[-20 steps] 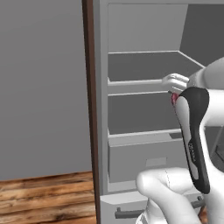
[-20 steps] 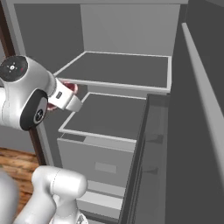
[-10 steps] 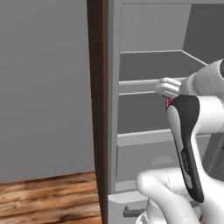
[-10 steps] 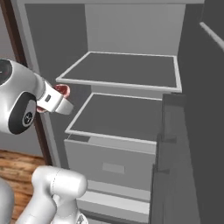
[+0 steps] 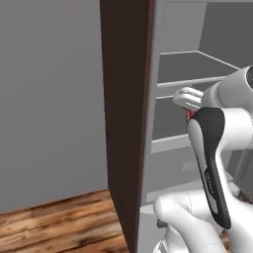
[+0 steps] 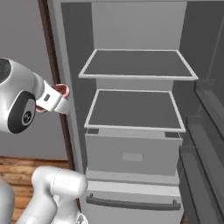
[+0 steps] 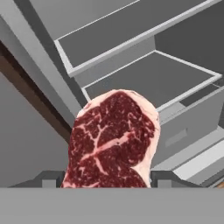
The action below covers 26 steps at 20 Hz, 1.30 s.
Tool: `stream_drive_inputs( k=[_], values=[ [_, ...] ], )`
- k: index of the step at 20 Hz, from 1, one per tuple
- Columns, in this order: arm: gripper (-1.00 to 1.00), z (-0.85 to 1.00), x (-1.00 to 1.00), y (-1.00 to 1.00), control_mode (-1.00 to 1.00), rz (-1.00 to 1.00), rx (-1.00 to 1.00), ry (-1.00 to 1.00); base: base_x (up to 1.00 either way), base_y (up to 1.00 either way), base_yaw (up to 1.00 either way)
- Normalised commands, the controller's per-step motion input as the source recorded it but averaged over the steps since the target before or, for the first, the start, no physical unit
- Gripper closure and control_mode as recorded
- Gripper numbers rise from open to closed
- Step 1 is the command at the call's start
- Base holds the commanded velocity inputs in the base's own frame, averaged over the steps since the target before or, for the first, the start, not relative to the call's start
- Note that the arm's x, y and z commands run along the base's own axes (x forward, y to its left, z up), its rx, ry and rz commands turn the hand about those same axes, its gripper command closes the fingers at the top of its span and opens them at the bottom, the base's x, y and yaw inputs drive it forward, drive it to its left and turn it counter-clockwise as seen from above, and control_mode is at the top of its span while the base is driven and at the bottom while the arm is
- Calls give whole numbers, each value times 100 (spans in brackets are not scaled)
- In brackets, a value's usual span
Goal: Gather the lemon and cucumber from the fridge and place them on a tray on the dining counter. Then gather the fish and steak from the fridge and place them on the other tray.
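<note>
The flat raw steak, a red-pink slab marbled with white and edged in pale fat, stands upright between the two dark finger tips of the gripper, which is pinched onto its lower part from both sides. In the hand view it blocks the middle of the frame, with the open fridge behind it (tilted, as the hand itself is rolled).

The tall light grey fridge stands open in the right base view, dark grey inside. An upper shelf and a lower shelf, both dark with pale edges, sit one above the other; below them is a light grey drawer box and, lower still, a bottom drawer with a dark bar handle.

In that view the white arm reaches in from the left, and a sliver of the red steak shows at the end of the hand, in front of the fridge's left wall and outside the shelf space, level with the gap between the two shelves.

In the left base view a dark brown upright panel runs beside the fridge's left edge, with a plain grey wall left of it and a wooden plank floor beneath. A small red patch of the steak peeks from behind the white hand there.
</note>
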Motion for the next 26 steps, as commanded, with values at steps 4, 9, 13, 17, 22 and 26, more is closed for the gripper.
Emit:
stream_drive_inputs(
  k=[4, 9, 13, 17, 22, 26],
  values=[
    [100, 0, 0, 0, 100, 0, 0, 0, -51, 63, -41],
    [100, 0, 0, 0, 100, 0, 0, 0, -53, 64, -42],
    [100, 0, 0, 0, 100, 0, 0, 0, -79, 51, -40],
    [100, 0, 0, 0, 100, 0, 0, 0, -100, 37, -33],
    [100, 0, 0, 0, 100, 0, 0, 0, -100, 36, -22],
    [100, 0, 0, 0, 100, 0, 0, 0, -100, 44, -23]
  ],
)
